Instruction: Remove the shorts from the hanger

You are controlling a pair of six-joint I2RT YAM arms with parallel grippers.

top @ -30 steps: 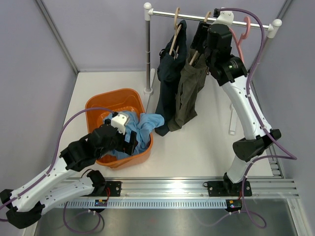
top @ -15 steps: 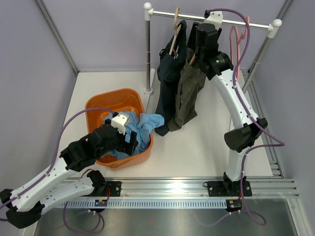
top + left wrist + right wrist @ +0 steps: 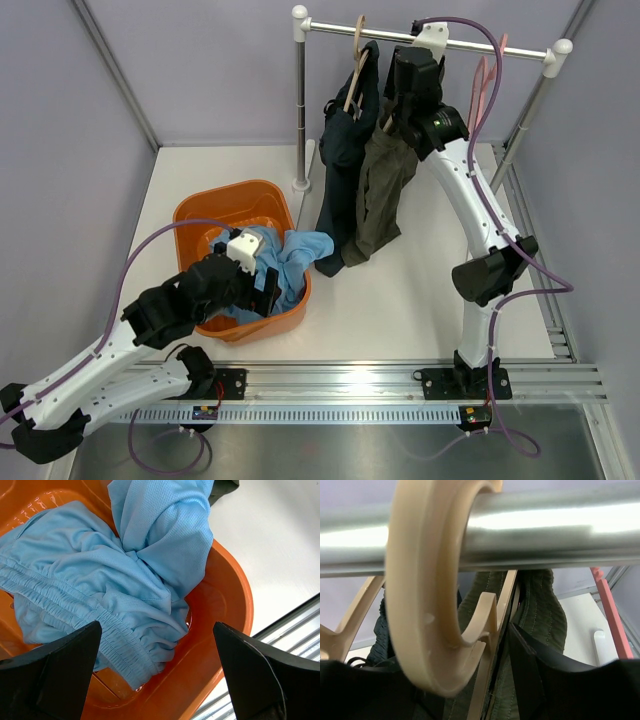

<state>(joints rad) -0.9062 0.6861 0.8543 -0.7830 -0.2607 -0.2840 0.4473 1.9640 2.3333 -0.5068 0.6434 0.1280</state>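
Right wrist view: right gripper [image 3: 465, 665] jaws stand apart, straddling the wooden hanger [image 3: 420, 605] neck under the rail [image 3: 545, 535]; no clamp. Olive green shorts [image 3: 378, 195] and navy shorts [image 3: 340, 160] hang there. Light blue shorts [image 3: 125, 580] lie in the orange tub [image 3: 235, 605] beneath the left gripper [image 3: 156, 626], jaws wide, empty. Cloth judged light, limp, easily snagged; pinch the waistband.

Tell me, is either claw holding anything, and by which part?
Left gripper hangs open, empty, over the light blue cloth shorts. Right gripper flanks the beige hanger below its hook; grip unclear.
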